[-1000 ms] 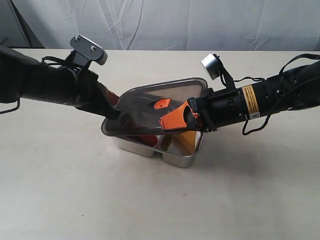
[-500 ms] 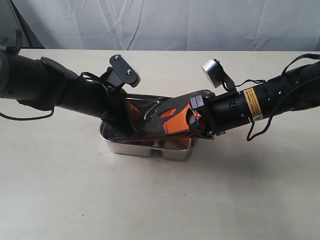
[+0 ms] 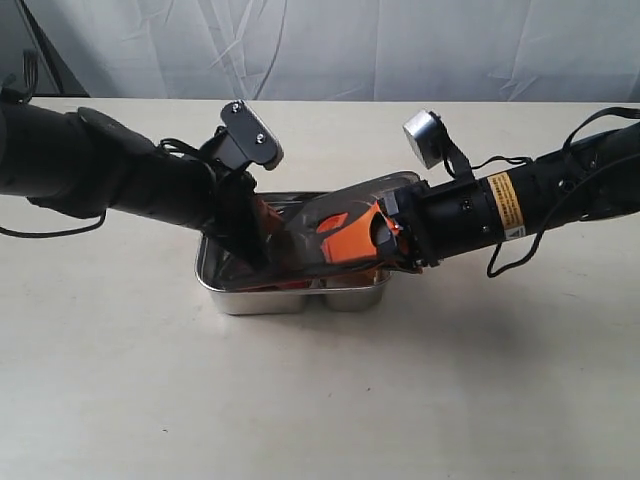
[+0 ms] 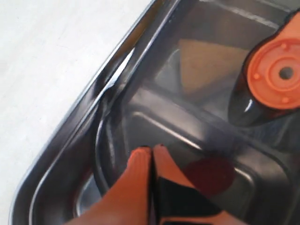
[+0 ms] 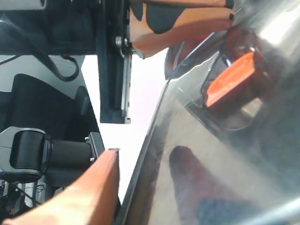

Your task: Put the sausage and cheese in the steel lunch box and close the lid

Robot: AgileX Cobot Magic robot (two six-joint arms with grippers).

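Lid (image 3: 300, 232) smoky, tilted over shiny steel lunch box (image 3: 290, 298).

lid (image 3: 300, 218) tilted over steel lunch box (image 3: 290, 300) | cheese (image 4: 206, 65), sausage (image 4: 208, 172) inside

It looked like a robot lab: a plain beige table (image 3: 120, 400), a wrinkled white cloth (image 3: 400, 50) hung along the far side, and cabled black arms (image 3: 90, 175).

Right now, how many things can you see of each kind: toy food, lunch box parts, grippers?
Toy food: 2 (sausage, cheese)
Lunch box parts: 2 (steel lunch box, lid)
Grippers: 2 (left gripper, right gripper)
Total: 6
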